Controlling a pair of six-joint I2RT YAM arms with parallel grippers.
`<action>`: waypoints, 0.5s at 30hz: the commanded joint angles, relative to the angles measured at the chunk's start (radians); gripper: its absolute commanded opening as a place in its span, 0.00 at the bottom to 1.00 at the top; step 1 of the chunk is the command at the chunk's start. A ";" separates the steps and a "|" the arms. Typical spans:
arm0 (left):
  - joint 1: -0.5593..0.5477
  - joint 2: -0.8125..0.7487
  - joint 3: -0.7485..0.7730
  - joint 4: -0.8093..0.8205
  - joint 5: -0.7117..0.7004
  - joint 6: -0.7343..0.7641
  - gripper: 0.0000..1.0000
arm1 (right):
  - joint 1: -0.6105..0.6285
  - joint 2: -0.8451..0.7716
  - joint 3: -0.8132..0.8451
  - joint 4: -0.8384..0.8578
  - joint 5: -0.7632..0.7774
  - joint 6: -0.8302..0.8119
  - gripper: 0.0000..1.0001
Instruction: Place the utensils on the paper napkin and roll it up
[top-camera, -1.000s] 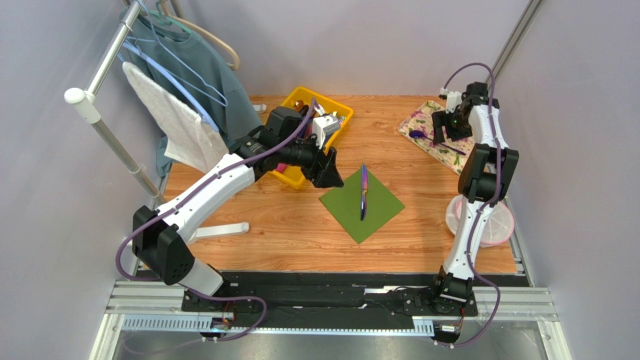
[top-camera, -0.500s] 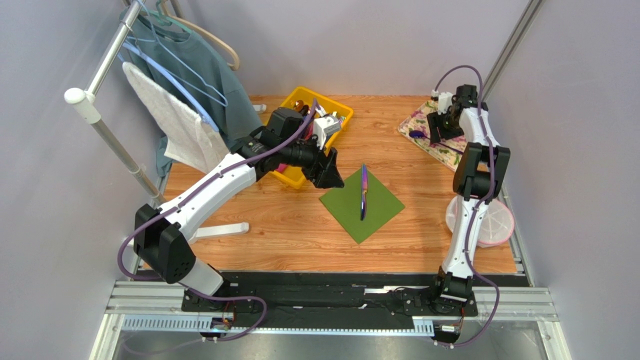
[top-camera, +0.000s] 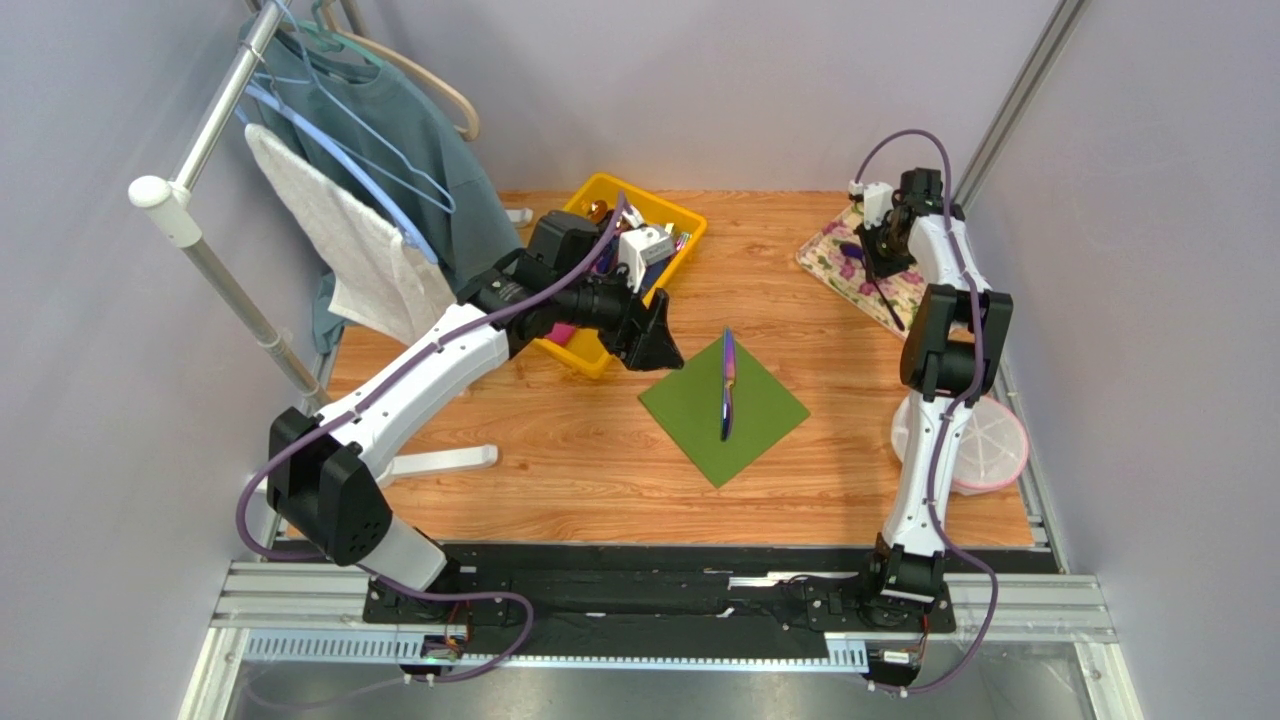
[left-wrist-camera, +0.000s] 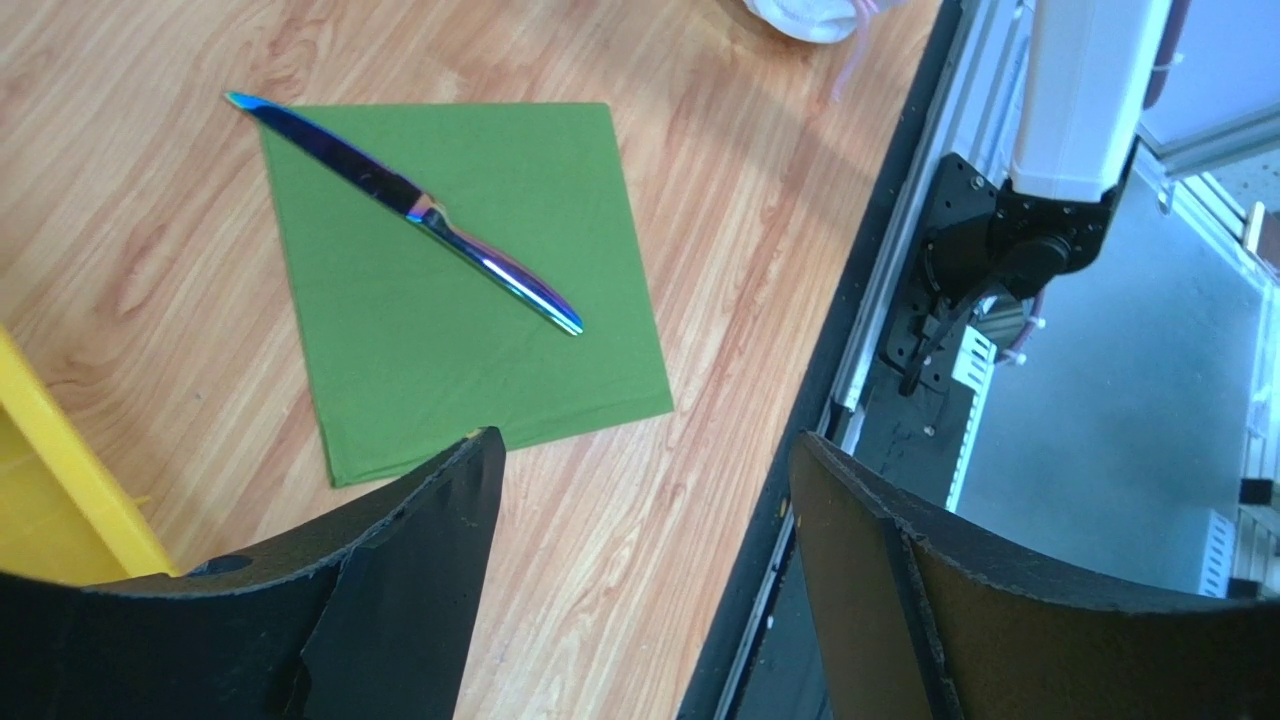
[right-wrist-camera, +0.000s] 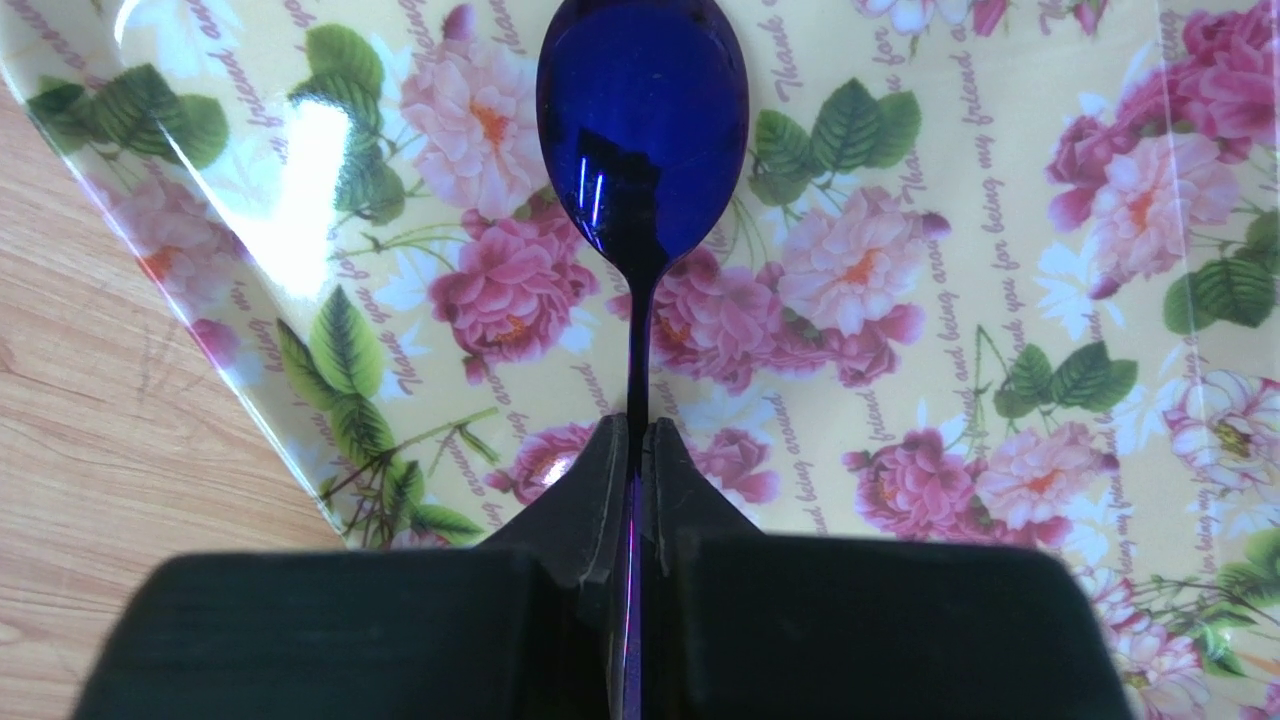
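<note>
The green paper napkin lies as a diamond mid-table, with one iridescent knife lying along it. In the left wrist view the knife crosses the napkin diagonally. My left gripper hovers open just left of the napkin, nothing between its fingers. At the far right, my right gripper is down on the floral mat. It is shut on the thin handle of a dark blue spoon, whose bowl points away over the mat.
A yellow bin with small items stands behind the left gripper. A clothes rack with a teal shirt and white towel fills the far left. A white and pink bowl sits at the right edge near the right arm.
My right gripper moved left and down onto the floral mat and closed on the spoon's handle. The left arm stayed almost still.
</note>
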 joint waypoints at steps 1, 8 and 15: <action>0.023 -0.046 0.001 0.065 -0.019 -0.053 0.80 | -0.014 -0.088 -0.009 0.032 0.062 -0.041 0.00; 0.049 -0.163 -0.043 0.146 -0.249 -0.089 0.89 | -0.023 -0.275 0.043 0.073 0.038 0.019 0.00; 0.092 -0.221 0.005 0.071 -0.114 -0.009 0.99 | -0.019 -0.453 0.048 -0.064 -0.240 0.197 0.00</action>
